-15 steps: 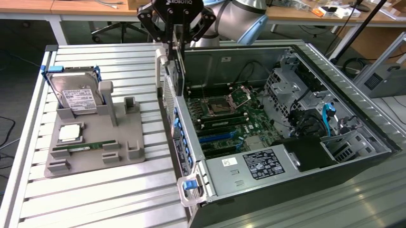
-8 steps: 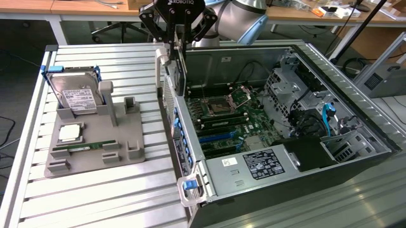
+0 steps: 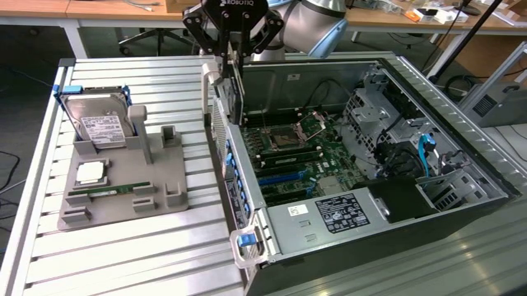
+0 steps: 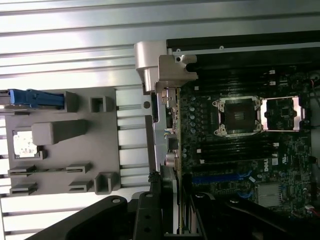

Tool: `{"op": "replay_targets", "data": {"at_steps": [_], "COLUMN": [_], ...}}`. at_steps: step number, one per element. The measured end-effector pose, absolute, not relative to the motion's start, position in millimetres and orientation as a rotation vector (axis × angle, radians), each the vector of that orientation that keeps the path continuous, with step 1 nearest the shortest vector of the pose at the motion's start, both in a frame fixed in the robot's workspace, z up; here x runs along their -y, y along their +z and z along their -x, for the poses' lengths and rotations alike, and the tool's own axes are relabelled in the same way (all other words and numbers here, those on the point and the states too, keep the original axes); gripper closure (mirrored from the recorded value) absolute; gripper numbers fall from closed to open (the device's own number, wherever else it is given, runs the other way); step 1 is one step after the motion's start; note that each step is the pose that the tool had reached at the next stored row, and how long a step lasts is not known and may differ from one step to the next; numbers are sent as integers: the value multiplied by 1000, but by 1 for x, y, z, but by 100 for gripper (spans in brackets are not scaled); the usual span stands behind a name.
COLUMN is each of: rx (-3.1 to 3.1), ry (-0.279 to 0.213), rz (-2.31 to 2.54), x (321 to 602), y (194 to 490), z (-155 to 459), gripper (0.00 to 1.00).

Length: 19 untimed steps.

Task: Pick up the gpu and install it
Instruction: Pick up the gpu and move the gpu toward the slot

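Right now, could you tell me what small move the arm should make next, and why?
Probably a short shift inward, away from the case's rear wall, staying high. The gripper is shut on the gpu, which hangs upright roughly in line with the blue slots but too close to the rear wall, so lowering here looks wrong.
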<state>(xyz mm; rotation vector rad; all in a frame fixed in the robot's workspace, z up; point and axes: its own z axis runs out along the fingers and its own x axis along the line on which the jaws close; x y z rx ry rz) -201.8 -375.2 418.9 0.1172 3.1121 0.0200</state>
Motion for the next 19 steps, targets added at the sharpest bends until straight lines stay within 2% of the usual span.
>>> {"op": "replay_targets", "data": {"at_steps": [19], "rx": [-3112], "ry": [17], "rz": [-117], "x": [375], "y": [419], "z": [192], "gripper": [73]}}
